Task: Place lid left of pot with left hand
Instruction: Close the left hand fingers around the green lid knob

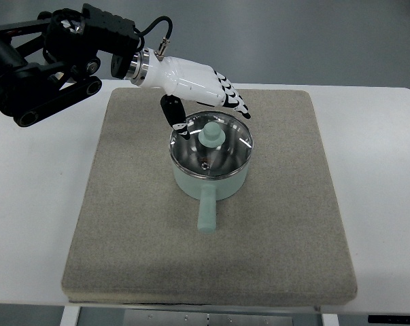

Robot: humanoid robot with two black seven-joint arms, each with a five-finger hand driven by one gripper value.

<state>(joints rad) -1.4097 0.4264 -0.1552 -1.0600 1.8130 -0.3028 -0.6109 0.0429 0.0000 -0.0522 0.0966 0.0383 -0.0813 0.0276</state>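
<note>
Looking down from my side, I have the left hand (203, 89) reaching in from the upper left, hovering over the far rim of the pot (211, 178). Its white palm is turned down, the fingers (235, 102) stretched forward and loosely spread toward the right, the dark thumb (172, 112) hanging below toward the lid's rim. It holds nothing as far as I can see; the hand reads as wide and relaxed, not curled.

What I am after, the glass lid (210, 146), sits seated on the pot in the middle of the grey mat (123, 224), which lies on the white counter (35, 204). Its pale green knob (210, 135) stands just toward me from the fingers, directly right of the thumb tip, so the knob lies in plain view in front of the palm, in the open gap between thumb and fingers. I cannot tell whether the thumb tip is touching the lid's rim or just above it.

The pot's handle (207, 212) points straight toward me, so its long axis runs near to far and leaves the mat to the pot's left bare for the put-down. I judge the next need is to bring the hand a little toward me and down so thumb and fingers can close on the knob. My right arm is not visible.
</note>
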